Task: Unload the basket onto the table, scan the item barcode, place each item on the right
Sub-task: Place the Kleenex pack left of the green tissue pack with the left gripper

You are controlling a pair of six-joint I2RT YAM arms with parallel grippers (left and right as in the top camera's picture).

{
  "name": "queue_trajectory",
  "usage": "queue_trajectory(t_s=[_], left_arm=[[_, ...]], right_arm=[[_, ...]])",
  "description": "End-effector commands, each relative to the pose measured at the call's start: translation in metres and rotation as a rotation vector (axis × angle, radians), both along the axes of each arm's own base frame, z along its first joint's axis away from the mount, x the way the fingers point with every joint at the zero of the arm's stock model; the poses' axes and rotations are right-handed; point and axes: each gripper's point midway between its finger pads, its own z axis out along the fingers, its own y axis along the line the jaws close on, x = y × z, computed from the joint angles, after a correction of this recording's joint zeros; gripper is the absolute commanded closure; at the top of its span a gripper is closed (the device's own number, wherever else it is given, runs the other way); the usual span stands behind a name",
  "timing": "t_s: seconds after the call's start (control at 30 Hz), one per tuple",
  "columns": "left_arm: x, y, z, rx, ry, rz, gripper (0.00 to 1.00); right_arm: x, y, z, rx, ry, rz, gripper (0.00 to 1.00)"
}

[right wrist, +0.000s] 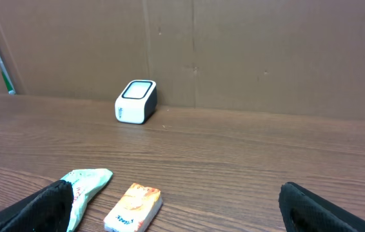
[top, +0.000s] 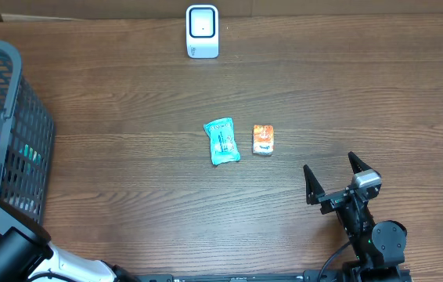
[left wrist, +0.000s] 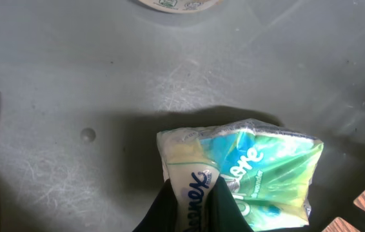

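Closest to me, the left gripper (left wrist: 192, 196) is down inside the grey basket (top: 18, 117), its jaws closed tight on the near edge of a Kleenex tissue pack (left wrist: 260, 167). The pack lies on the basket floor, and only a thin fold of wrapper is pinched. I'd lift straight up and slowly so the film doesn't slip out, and clear the basket wall before swinging across. I can't see a barcode on the face showing, so it may need turning.

The right gripper (top: 329, 164) hovers over the bench (top: 127, 78) with its jaws spread wide and nothing in them. Mid-bench lie a teal packet (top: 221, 142) and an orange pack (top: 263, 139), just beside each other. At the far edge stands the white barcode scanner (top: 203, 31); I'd carry the pack over them to its window.
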Motion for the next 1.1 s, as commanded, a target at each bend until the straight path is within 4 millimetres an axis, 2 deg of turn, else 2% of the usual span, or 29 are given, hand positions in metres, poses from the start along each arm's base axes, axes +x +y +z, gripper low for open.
queue_trajectory(t_s=[0.0, 0.07, 0.17, 0.27, 0.43, 0.63, 0.8, 0.93, 1.0, 1.07], left_arm=[[-0.012, -0.007, -0.012, -0.025, 0.065, -0.013, 0.96], [-0.011, -0.006, -0.002, -0.028, 0.068, -0.013, 0.96], [-0.007, -0.001, 0.022, -0.014, 0.056, -0.012, 0.96], [0.0, 0.006, 0.06, 0.028, 0.018, -0.008, 0.96], [0.008, 0.015, 0.136, 0.132, -0.089, 0.027, 0.96], [0.006, 0.008, 0.219, 0.242, -0.268, 0.099, 0.96], [0.013, -0.026, 0.289, 0.237, -0.522, 0.06, 0.96], [0.017, -0.078, 0.34, 0.165, -0.719, -0.061, 0.96], [0.018, -0.107, 0.354, 0.135, -0.77, -0.14, 0.96], [0.017, -0.136, 0.358, 0.107, -0.771, -0.201, 0.96]], right_arm=[[0.0, 0.001, -0.002, 0.003, -0.004, 0.003, 0.0], [0.0, 0.001, -0.002, 0.003, -0.003, 0.004, 0.0], [0.0, 0.001, -0.002, 0.003, -0.003, 0.004, 0.0], [0.0, 0.001, -0.002, 0.003, -0.003, 0.003, 0.0], [0.0, 0.001, -0.002, 0.003, -0.004, 0.004, 0.0], [0.0, 0.001, -0.002, 0.003, -0.004, 0.004, 0.0], [0.0, 0.001, -0.002, 0.003, -0.004, 0.004, 0.0], [0.0, 0.001, -0.002, 0.003, -0.003, 0.003, 0.0], [0.0, 0.001, -0.002, 0.003, -0.003, 0.004, 0.0], [0.0, 0.001, -0.002, 0.003, -0.004, 0.004, 0.0]])
